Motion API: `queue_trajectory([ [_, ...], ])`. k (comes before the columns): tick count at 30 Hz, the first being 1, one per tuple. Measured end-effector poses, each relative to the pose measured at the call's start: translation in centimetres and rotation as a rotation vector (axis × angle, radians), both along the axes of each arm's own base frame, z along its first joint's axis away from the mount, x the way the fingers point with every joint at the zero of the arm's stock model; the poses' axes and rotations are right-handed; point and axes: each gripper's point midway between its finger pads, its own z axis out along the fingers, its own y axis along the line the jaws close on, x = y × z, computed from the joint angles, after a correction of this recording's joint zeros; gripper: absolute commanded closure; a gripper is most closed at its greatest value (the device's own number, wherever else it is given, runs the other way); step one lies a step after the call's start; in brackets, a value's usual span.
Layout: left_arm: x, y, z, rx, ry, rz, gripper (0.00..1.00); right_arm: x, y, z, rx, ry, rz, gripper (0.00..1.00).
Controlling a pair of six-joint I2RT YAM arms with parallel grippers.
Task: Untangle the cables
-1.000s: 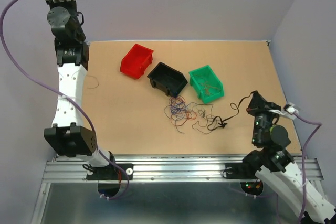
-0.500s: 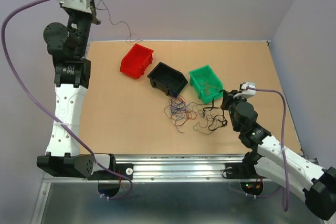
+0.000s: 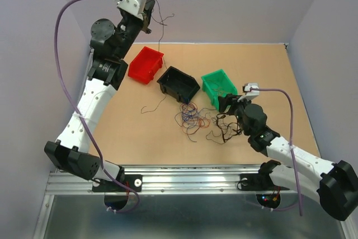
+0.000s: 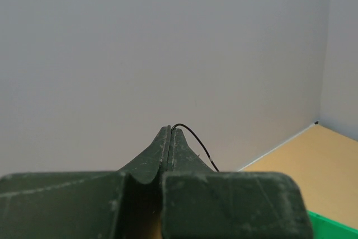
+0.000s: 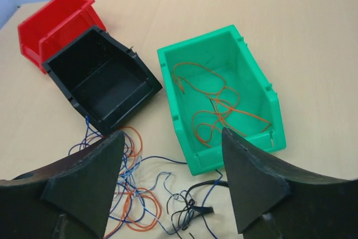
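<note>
Moved since a moment ago: left arm has swung from the far left corner towards the bins; right arm has reached further over the table (image 3: 128, 127) towards the wires
Left gripper (image 4: 169, 130): held high near the back wall, jaws pressed together on one black strand (image 4: 196, 137); that strand hangs down past the red bin (image 3: 146, 64) and its tail trails on the table
Right gripper (image 3: 224, 103): jaws spread wide with nothing between them, hovering just beside the green bin (image 5: 224, 102)
Cables: most are a loose tangle (image 3: 193, 117) of blue, orange and dark strands on the table in front of the black bin (image 3: 178, 84); a thicker black cord (image 3: 228, 131) lies at its right edge; several orange wires (image 5: 215, 102) already lie inside the green bin
Risk, left side: to my eye the strand is hair-thin and could slip out of the pinch; its trailing end could catch on the rim of the red or black bin if the arm swings on
Risk, right side: wide jaws coming down on the tangle would likely take several strands at once and drag the whole clump; the black cord looks knotted in with thinner ones; a drop too near the green bin could hook the orange wires back out
Writing: no brand, label or lettering that I can read on bins or arms
</note>
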Motion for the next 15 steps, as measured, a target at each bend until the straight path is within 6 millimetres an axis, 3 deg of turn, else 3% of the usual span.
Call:
queue_trajectory([
  [7, 0.8, -2.7, -1.5, 0.012, 0.033, -0.023, 1.0, -0.6, -0.2, 3.0, 0.042, -0.082, 0.011, 0.18],
  [11, 0.8, -3.3, 0.2, -0.005, -0.001, -0.02, 1.0, -0.9, -0.5, 4.7, 0.07, -0.133, 0.011, 0.18],
  [15, 0.7, -3.5, 2.2, -0.026, -0.042, -0.014, 1.0, -1.0, -0.6, 5.2, 0.079, -0.146, 0.01, 0.17],
])
